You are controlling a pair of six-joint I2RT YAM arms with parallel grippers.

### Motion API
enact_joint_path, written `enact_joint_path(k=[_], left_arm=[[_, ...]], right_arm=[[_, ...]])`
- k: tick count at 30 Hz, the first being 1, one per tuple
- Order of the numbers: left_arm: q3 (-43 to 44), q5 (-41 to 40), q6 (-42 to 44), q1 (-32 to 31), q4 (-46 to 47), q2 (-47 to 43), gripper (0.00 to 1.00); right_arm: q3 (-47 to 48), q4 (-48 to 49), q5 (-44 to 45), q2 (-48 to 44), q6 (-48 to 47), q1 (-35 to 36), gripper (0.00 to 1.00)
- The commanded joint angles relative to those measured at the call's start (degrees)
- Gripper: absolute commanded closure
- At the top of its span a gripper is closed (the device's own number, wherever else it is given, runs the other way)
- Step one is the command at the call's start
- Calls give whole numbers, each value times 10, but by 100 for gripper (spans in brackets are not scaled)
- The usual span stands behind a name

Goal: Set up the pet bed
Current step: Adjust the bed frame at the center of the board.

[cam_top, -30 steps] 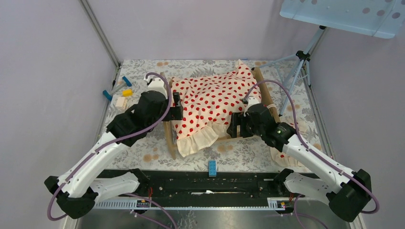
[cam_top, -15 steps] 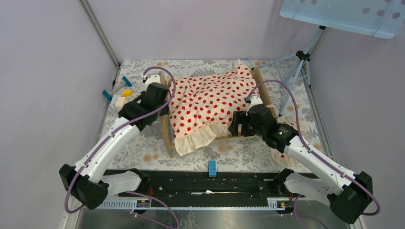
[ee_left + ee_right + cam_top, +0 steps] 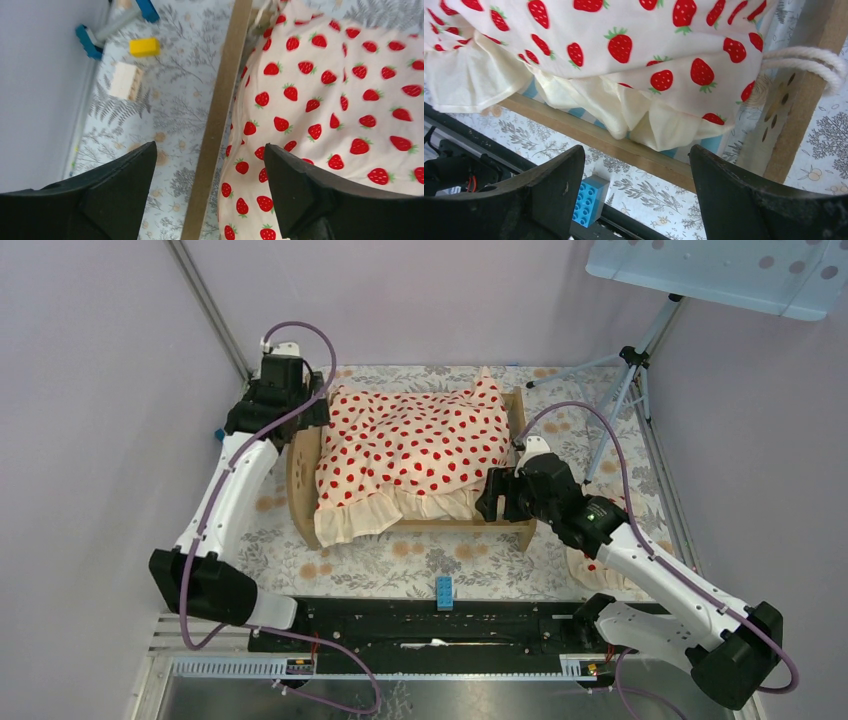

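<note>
pet bed (image 3: pixel 301 475) swung square, left arm (image 3: pixel 235 490) reached far-left | bed sat mid surface (image 3: pixel 400 558) under blanket (image 3: pixel 410 445) | left end effector (image 3: pixel 209 147), right end effector (image 3: pixel 636 150) gaped empty | likely light, rigid: grip end boards (image 3: pixel 804 100)

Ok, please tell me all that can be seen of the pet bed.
The pet bed is a small frame of light wood with rounded end boards joined by a side rail. It stands upright on the flowered table, its long side facing the near edge. A strawberry blanket covers nearly all of it, its ruffle over the near rail; a blue-striped mattress shows beneath. A white rope loop sits at one end board.
</note>
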Motion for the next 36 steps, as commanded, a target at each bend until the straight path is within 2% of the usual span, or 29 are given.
enact_joint_path(k=[1,4,6,10,13,15,19,26,32,36], left_arm=[[89,-43,25,-1,-27,-64,14],[106,19,14,-16,-47,-111,21],[99,37,1,-80,-57,-141,28],[27,-32,-79,-271,-90,-176,31],[-58,-84,-169,-343,-128,-182,32],[-119,-115,-227,-359,-145,-198,32],[-180,-164,-317,-364,-178,-243,31],[-221,-169,-320,-364,-169,-211,26],[-257,-158,-327,-364,-148,-215,24],[-298,-141,-332,-364,-128,-227,24]], right_arm=[[33,8,-19,-4,-14,4,16],[32,9,-27,-5,-20,4,16],[30,11,-45,0,-24,5,16],[28,15,-54,14,-30,5,17],[26,14,-46,24,-25,7,17],[26,5,-33,27,-19,8,17],[20,-10,14,28,-6,8,17],[5,7,62,56,32,8,13],[-11,45,51,88,39,8,11],[-18,51,48,103,43,8,17]])
